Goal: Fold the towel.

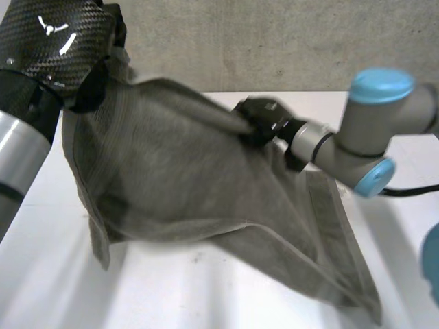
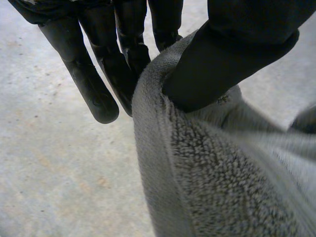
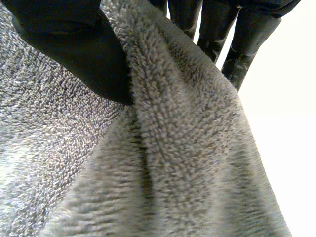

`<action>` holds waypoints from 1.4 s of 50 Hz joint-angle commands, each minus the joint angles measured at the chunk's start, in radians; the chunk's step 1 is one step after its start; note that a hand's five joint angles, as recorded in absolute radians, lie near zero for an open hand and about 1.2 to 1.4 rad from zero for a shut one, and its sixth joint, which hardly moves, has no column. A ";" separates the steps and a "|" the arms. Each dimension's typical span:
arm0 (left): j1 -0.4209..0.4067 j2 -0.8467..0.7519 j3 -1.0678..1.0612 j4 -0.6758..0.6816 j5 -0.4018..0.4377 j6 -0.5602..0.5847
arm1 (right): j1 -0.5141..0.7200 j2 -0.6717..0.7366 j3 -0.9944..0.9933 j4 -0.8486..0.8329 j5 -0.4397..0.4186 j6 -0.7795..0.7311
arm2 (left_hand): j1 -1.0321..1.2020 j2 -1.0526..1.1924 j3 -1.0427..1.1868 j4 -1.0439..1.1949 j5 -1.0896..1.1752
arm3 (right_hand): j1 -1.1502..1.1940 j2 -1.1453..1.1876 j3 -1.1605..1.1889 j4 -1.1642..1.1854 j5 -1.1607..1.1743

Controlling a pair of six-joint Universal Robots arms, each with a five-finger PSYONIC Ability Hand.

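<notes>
Towel (image 1: 178, 185): grey terry cloth, lifted off the white surface (image 1: 206, 295) along its upper edge and slung between the two hands. It sags in a broad fold in the middle.
Towel, low end: the corner on the right arm's side trails down and lies on the surface. On the left arm's side a corner hangs low; I cannot tell whether it touches.
Left hand (image 1: 92, 86): raised high, at the towel's upper corner on the left arm's side.
Left hand, grip: in the left wrist view the thumb (image 2: 232, 59) bears down on the towel's hemmed edge. Straight fingers (image 2: 91, 81) lie on the other side of the cloth, so the edge is pinched between them.
Right hand (image 1: 264, 120): lower than the left, on the towel's upper edge well along from the left hand.
Right hand, grip: in the right wrist view the thumb (image 3: 79, 49) presses a bunched ridge of towel against the straight fingers (image 3: 242, 44) behind it. The cloth is clamped.
Arms: the left arm (image 1: 41, 62) comes in steeply. The right arm (image 1: 370, 130) reaches across over the surface.
Background: a plain grey wall (image 1: 274, 41) behind the surface.
</notes>
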 commanded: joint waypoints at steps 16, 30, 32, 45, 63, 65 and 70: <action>0.058 -0.264 0.224 0.440 0.063 -0.248 | -0.034 -0.565 0.391 -0.403 0.059 -0.250 | 0.208 0.179 0.181 0.179 0.191 | 0.033 0.203 0.202 0.202 0.215; 0.137 -0.296 -0.261 0.452 0.092 -0.251 | -0.011 -0.306 0.551 0.253 0.028 -0.706 | 0.208 0.179 0.181 0.179 0.191 | -0.310 -0.139 -0.141 -0.140 -0.128; 0.141 -0.294 -0.273 0.452 0.101 -0.251 | -0.014 -0.295 0.561 0.215 0.029 -0.668 | 0.208 0.179 0.181 0.179 0.191 | -0.571 -0.401 -0.402 -0.401 -0.389; 0.122 -0.182 -0.252 0.443 0.116 -0.259 | -0.041 -0.338 0.650 0.016 0.105 -0.256 | 0.208 0.179 0.181 0.179 0.191 | -0.964 -0.794 -0.795 -0.795 -0.783; 0.136 -0.099 -0.197 0.437 0.116 -0.344 | -0.026 -0.289 0.692 -0.059 0.128 -0.187 | 0.208 0.179 0.181 0.179 0.191 | -1.111 -0.941 -0.942 -0.942 -0.929; 0.138 -0.095 -0.200 0.437 0.116 -0.344 | -0.032 -0.280 0.677 -0.076 0.140 -0.186 | 0.208 0.179 0.181 0.179 0.191 | -1.061 -0.891 -0.892 -0.892 -0.879; 0.151 -0.078 -0.207 0.437 0.118 -0.345 | -0.063 -0.228 0.608 -0.096 0.174 -0.191 | 0.208 0.179 0.181 0.179 0.191 | -0.941 -0.771 -0.772 -0.772 -0.759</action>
